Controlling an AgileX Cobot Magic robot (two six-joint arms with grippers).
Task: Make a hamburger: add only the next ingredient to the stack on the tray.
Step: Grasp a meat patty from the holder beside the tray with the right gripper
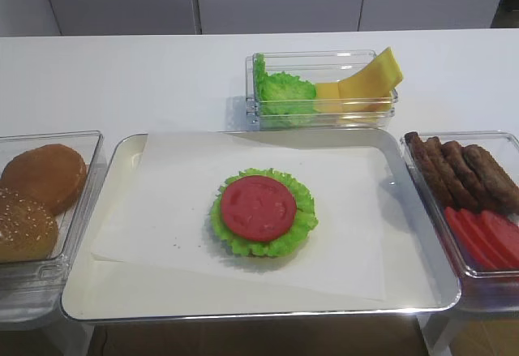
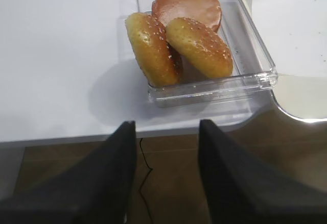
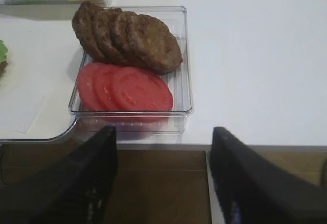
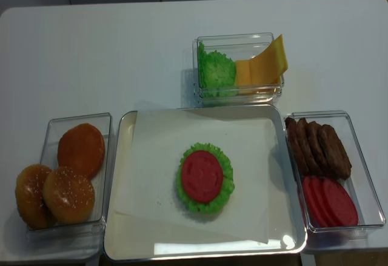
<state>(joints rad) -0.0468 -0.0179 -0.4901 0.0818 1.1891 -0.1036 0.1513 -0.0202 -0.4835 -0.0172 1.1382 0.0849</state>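
Right wrist view shows the right gripper (image 3: 162, 178) parted wide with nothing between its two dark fingers (image 3: 82, 183), hanging off the near edge of the white table (image 3: 255, 55) over brown floor. Only the finger ends show; their roots are cut off by the frame bottom. Just beyond them sits a clear box (image 3: 184, 55) with four meat patties (image 3: 153, 43) leaning in an overlapped row at its far end and red tomato slices (image 3: 138, 89) fanned at the near end. The front patty alone is fully seen; the others are partly hidden behind it.

The left gripper (image 2: 166, 178) is likewise spread and empty, also off the table edge, facing a clear box of buns (image 2: 255, 55) holding three bun halves (image 2: 199, 45), two seeded and tilted, one smooth behind them.

Neither arm appears in the two high views. There the tray (image 4: 118, 205), lined with white paper (image 4: 157, 151), lies between the two boxes, and the stack (image 4: 204, 177) sits near its middle: a tomato slice on top of a frilly lettuce rim, whatever lies beneath being hidden. The tray's near rim is in full sight in both high views. Behind the tray a third box (image 4: 239, 42) holds lettuce (image 4: 215, 69) and cheese slices (image 4: 264, 66). No writing or label is readable anywhere.
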